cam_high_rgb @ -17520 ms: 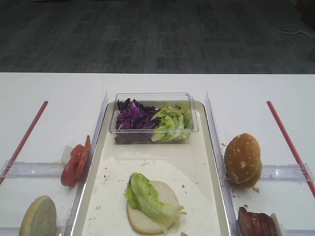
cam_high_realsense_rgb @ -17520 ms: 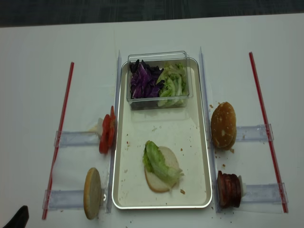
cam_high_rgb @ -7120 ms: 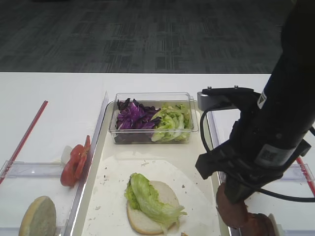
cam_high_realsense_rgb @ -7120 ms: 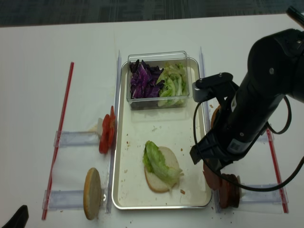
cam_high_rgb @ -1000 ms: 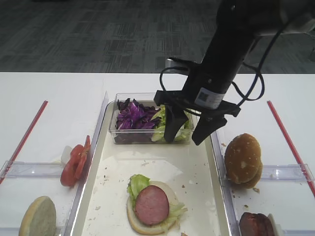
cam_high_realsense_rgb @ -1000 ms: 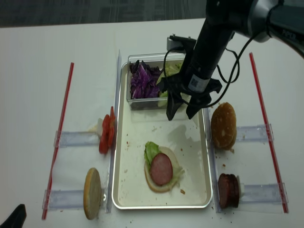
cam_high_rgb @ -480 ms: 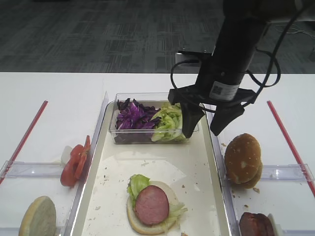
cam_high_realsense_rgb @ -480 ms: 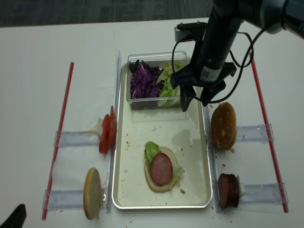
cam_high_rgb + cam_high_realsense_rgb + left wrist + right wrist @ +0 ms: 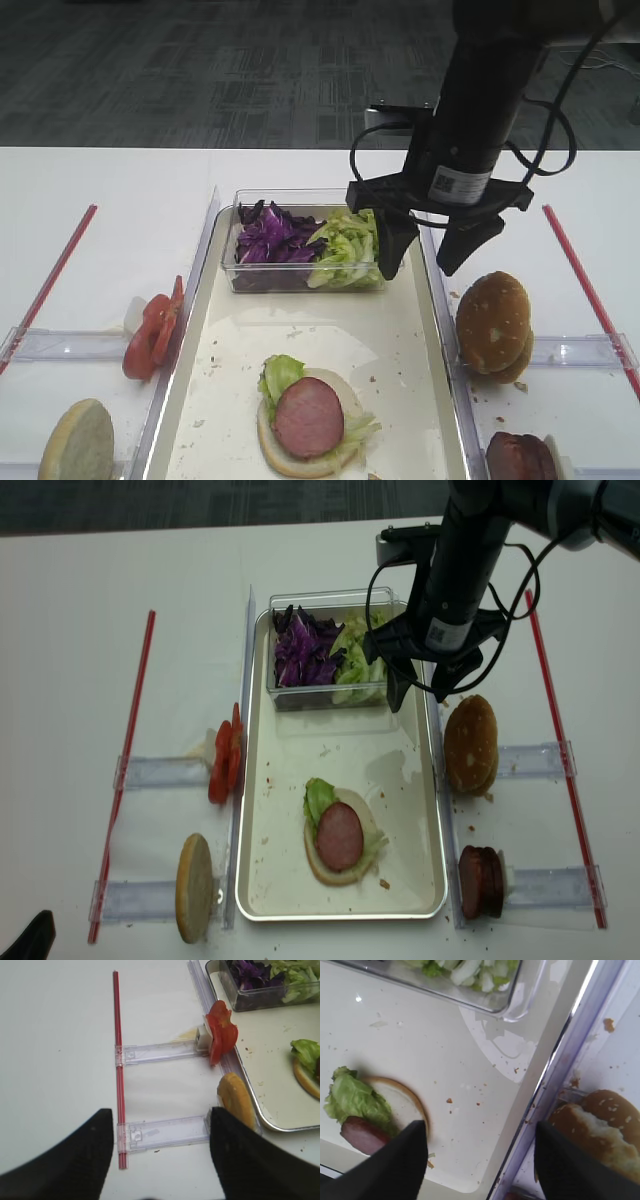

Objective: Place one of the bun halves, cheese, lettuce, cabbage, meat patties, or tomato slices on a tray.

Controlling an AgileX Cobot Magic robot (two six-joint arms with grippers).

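Rightward and up since a second ago, the spread-jawed, empty right gripper (image 9: 427, 254) clears the round reddish-pink meat patty (image 9: 308, 417), topping lettuce on the cream-white tray (image 9: 405, 330).

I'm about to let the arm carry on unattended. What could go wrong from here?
1. The open right pincer hangs beside the clear plastic box of purple cabbage and green lettuce; a low sideways move might clip the box wall.
2. The round pink meat patty sits on ruffled lettuce over a pale bun base; another layer may slide off.
3. The sesame bun tops stand on edge close to the tray's silvery rim and could topple.
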